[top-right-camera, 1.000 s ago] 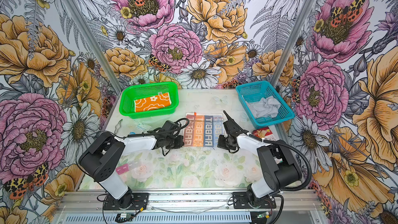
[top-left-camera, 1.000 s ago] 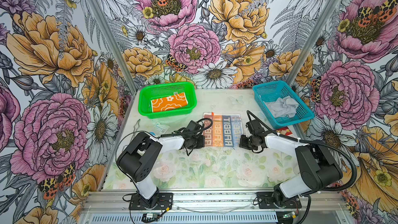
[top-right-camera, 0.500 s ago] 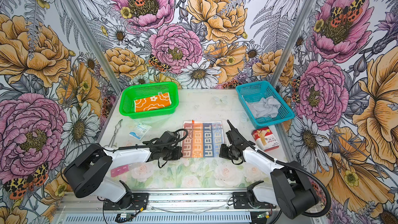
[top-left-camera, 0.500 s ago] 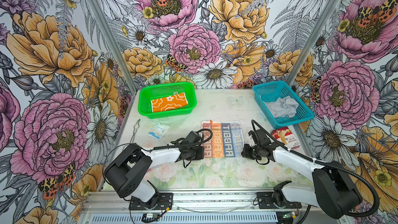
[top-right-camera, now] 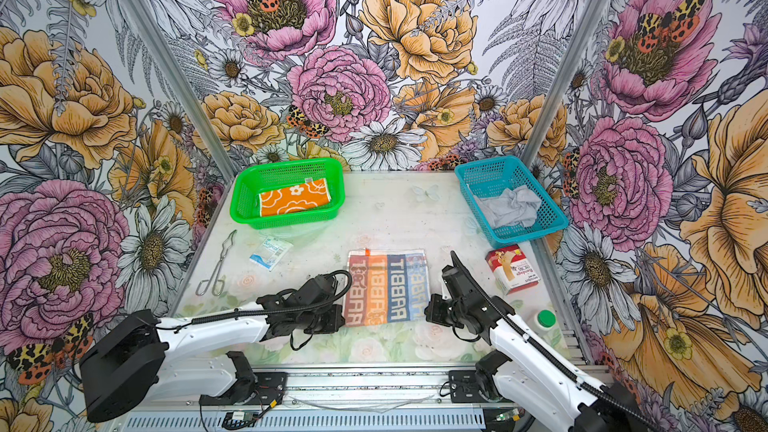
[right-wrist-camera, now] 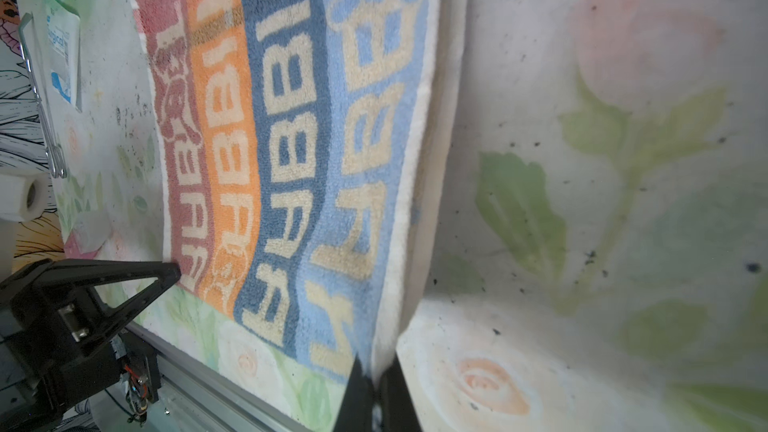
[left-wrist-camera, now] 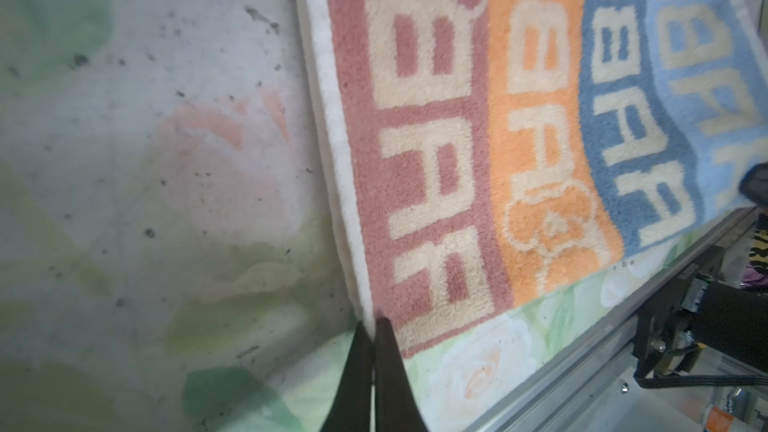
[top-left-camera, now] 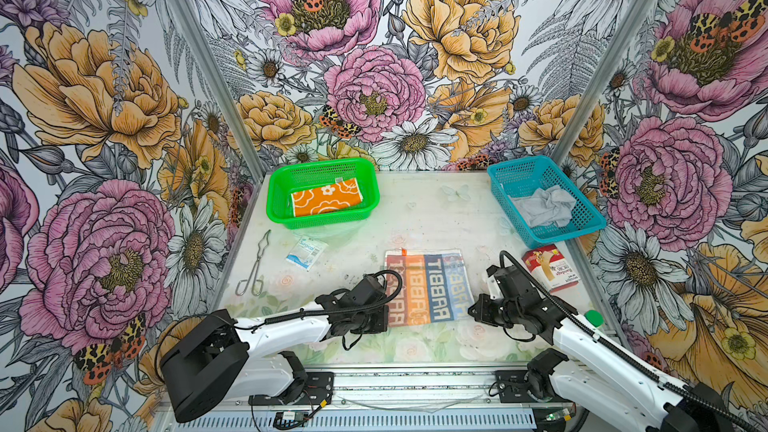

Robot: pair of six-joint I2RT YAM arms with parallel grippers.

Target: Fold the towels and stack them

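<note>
Red/orange/blue lettered towel (top-left-camera: 426,286) lies flat on the bench (top-left-camera: 415,209), centre-near, in both top views. Panels and lettering run far-to-near, with an orange tag (top-left-camera: 402,251) on the far edge. Outline looks near-square from above, so long axis unclear.
- Left hand (top-left-camera: 385,321) is pinched tight on the near-left corner, right hand (top-left-camera: 470,312) on the near-right corner.
- Near edge is close to the front rail (top-left-camera: 415,372). Bare bench beyond the far edge up to the baskets.
- Carton (top-left-camera: 550,268) sits right of the towel, apart. Sachet (top-left-camera: 306,248) and tongs (top-left-camera: 254,265) sit far-left, apart.
- Orange towel (top-left-camera: 326,201) is folded in the green basket (top-left-camera: 274,205), long axis left-right. Grey towel (top-left-camera: 542,209) is crumpled in the blue basket (top-left-camera: 557,238).

Left wrist: fingers (left-wrist-camera: 390,367) are closed on the white border at the red-panel corner. A second layer edge shows under that side edge. Bare bench alongside.

Right wrist: fingers (right-wrist-camera: 357,392) are clamped on the light-blue corner. The lower layer sticks out past the top edge. Bare bench alongside; the left hand shows across at the red corner.
</note>
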